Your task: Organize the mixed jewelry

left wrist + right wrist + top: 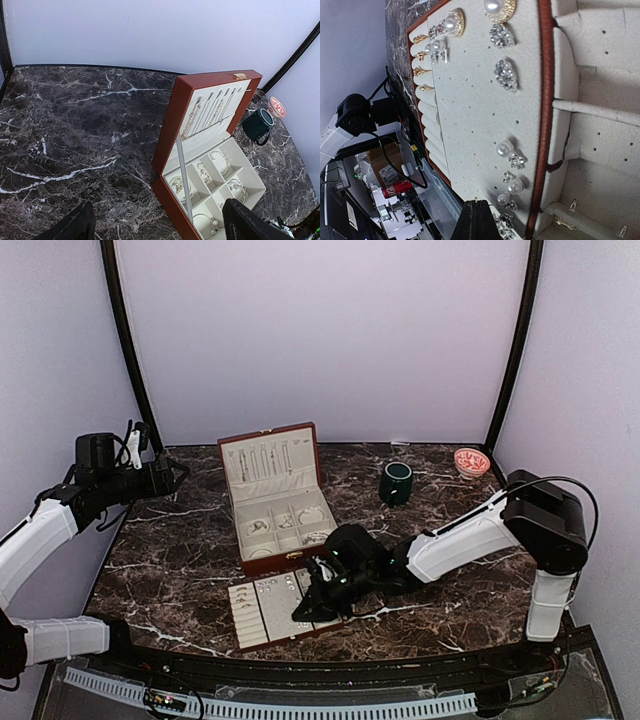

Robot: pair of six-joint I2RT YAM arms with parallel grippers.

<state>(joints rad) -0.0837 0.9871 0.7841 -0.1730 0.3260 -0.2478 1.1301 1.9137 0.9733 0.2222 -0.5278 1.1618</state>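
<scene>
- Mixed jewelry (505, 75), meaning tiny silvery crystal clusters, pearl studs and gold rings, sits in two places; some lies in the cream-lined compartments of the open reddish-brown wooden box (276, 562), with thin chains hung inside its raised lid; the rest sits on a flat cream padded tray with a reddish-brown rim (475, 115), laid on the dark marble tabletop (180, 540) just in front of the box
- black two-fingered right gripper (477, 212) hangs low over that tray in front of the box, tips just beside a group of pearl and crystal studs; its fingers are clenched tip to tip; nothing shows between them, though I cannot tell whether a piece this small is pinched there
- left gripper (178, 474) is held high, well off to the left of the box; its fingers are spread wide and grasp nothing; its wrist view looks down into the box
- dark green ceramic mug (396, 483) stands near the right of the box; a small pink patterned bowl (471, 461) sits farther right; both are well apart from the grippers
- the step in hand looks like sorting earrings on the tray
- to do it well, part the jaws only slightly and come straight down on a single stud; pinch its head, not the padding; avoid nudging neighbours out of their pairs
- lift clear of the tray's rim before moving toward the box; a piece this small may slip or snag on the padding, so move slowly
</scene>
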